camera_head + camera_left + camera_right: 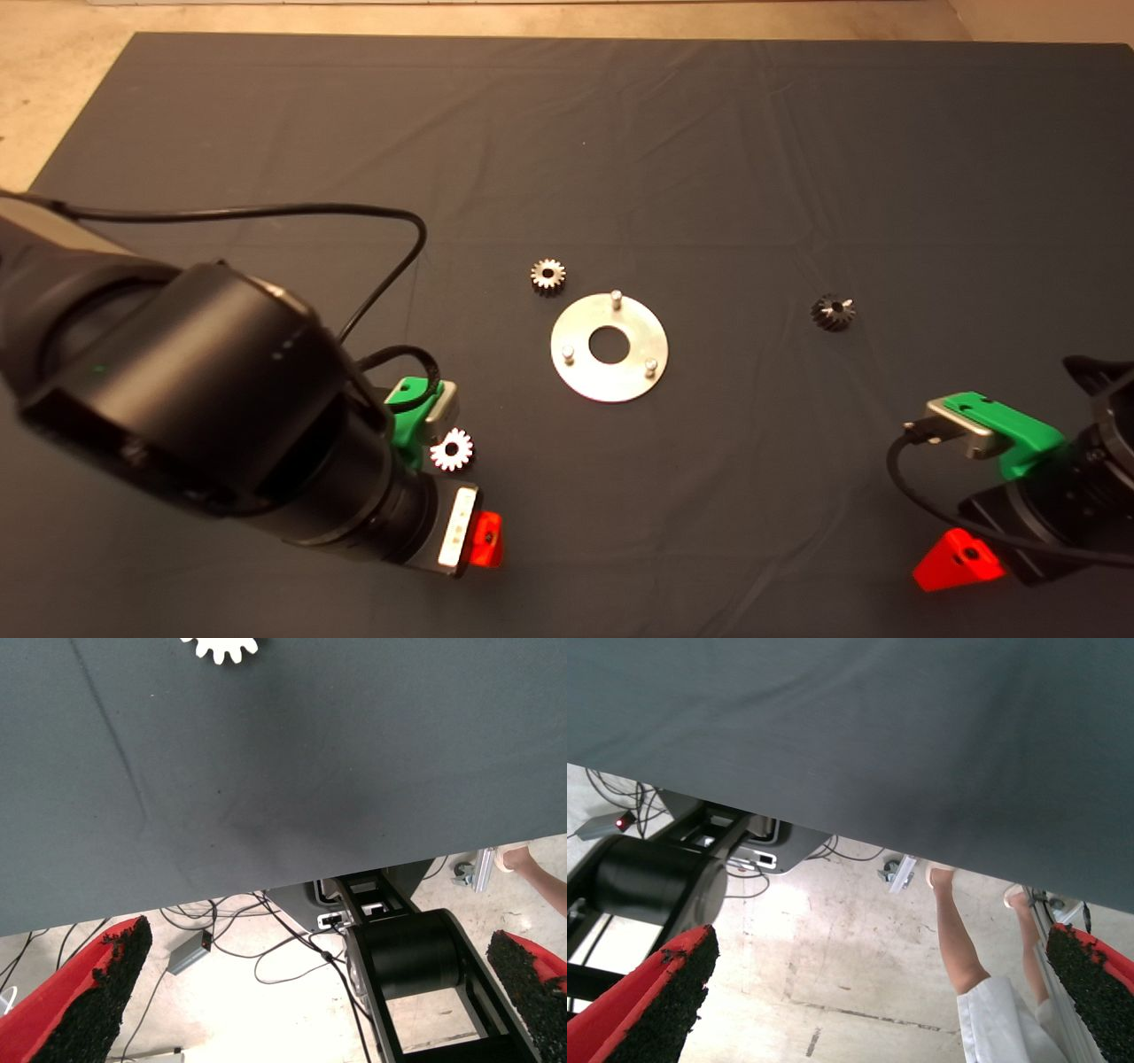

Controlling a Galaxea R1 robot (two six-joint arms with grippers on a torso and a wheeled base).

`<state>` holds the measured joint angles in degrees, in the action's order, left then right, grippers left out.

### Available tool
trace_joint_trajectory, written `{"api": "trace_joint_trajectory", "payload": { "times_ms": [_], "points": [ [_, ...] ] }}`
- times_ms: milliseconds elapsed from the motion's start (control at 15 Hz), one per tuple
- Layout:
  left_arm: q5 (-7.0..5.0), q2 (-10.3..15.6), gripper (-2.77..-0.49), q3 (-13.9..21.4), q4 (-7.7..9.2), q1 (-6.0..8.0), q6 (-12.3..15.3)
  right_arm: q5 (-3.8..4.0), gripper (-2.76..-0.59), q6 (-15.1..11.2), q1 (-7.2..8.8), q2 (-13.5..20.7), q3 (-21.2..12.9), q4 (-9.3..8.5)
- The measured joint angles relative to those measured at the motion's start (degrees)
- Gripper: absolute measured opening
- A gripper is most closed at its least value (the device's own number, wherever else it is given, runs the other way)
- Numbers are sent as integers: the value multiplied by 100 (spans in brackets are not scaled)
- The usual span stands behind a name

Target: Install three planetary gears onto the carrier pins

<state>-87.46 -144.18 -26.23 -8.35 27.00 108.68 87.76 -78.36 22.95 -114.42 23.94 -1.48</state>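
Overhead head view; floorward wrist views

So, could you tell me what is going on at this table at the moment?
The robot is set to fit three planetary gears onto the carrier pins, but no gear is mounted yet. The disc lies mid-mat with all three pins bare. One gear sits just beyond the disc, a darker one lies off to its right, and a bright one rests beside the left gripper. Both grippers are open and empty; the right gripper waits at the mat's near right edge.
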Motion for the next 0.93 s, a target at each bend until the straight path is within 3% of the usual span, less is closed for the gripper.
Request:
{"api": "trace_joint_trajectory", "payload": {
  "times_ms": [200,400,667,933],
  "points": [
    [0,-98,-51,-153,-104,0,14,1,-61,363,-16,385,0,0],
    [2,-279,-51,-445,-386,-66,10,9,-61,509,-27,519,0,1],
    [0,-422,-51,-902,-871,-410,-160,11,-61,574,-24,574,0,0],
    [2,-461,-51,-1392,-1243,-802,-627,6,-61,607,-27,585,0,0]
  ]
}}
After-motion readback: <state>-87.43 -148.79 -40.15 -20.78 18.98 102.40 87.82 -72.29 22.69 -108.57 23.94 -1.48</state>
